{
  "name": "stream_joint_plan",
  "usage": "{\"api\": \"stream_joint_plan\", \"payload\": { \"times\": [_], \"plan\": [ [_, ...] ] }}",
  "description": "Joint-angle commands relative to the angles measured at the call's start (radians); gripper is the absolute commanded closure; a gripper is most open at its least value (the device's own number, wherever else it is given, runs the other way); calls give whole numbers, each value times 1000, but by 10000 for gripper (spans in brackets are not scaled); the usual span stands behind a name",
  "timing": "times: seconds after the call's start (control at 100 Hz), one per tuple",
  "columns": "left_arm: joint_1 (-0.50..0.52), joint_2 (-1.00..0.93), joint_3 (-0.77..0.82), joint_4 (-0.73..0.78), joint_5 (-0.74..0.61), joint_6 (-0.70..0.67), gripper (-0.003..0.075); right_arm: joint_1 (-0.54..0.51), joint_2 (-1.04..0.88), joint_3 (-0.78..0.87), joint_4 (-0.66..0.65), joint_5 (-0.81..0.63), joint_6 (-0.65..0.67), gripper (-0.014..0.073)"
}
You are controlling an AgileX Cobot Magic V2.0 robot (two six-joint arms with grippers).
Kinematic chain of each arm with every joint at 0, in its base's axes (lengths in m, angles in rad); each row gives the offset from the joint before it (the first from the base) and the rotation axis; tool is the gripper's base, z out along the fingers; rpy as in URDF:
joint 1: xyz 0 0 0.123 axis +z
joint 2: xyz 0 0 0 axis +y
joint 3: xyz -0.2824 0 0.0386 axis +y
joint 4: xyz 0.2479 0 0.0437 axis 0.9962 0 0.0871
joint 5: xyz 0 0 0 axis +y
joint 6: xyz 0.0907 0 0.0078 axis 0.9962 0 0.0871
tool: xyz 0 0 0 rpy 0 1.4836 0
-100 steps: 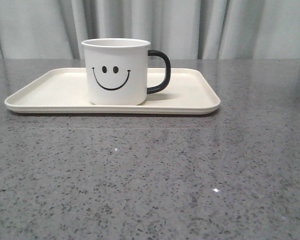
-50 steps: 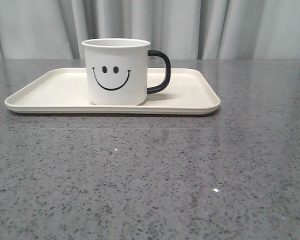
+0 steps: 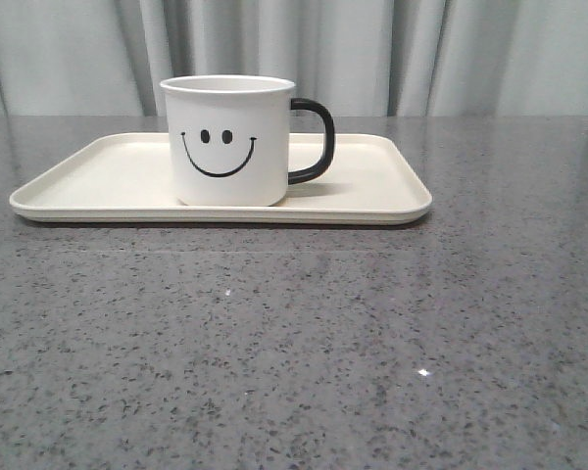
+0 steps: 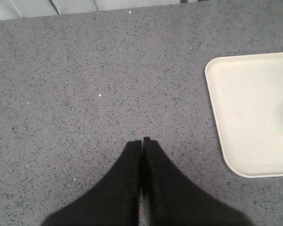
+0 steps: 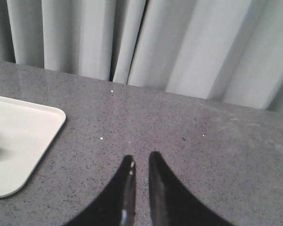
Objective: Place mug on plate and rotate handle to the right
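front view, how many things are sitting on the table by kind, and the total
White cylindrical mug with a black smiley face and black loop handle: 1
Flat cream rectangular tray with rounded corners and a low rim: 1
Total: 2, with the mug standing upright on the tray and its handle pointing right.

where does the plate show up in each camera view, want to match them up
Front view: the plate spans the middle, the mug standing on it.
Left wrist view: one end of the plate at the right edge.
Right wrist view: one rounded corner at the left edge.
Shared landmark: the grey speckled table.
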Motion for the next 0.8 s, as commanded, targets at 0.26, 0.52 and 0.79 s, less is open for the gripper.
{"api": "stream_joint_plan", "payload": {
  "times": [0.26, 0.52, 0.79],
  "plan": [
    [2, -11, -23, -24, -63, -2, 740, -5, 0, -8, -38, -90, 7, 659],
    [2, -11, -23, -34, -63, -2, 740, -5, 0, -7, -38, -67, 7, 659],
    [2, -11, -23, -57, -104, -2, 740, -5, 0, -7, -38, -67, 7, 659]
  ]
}}
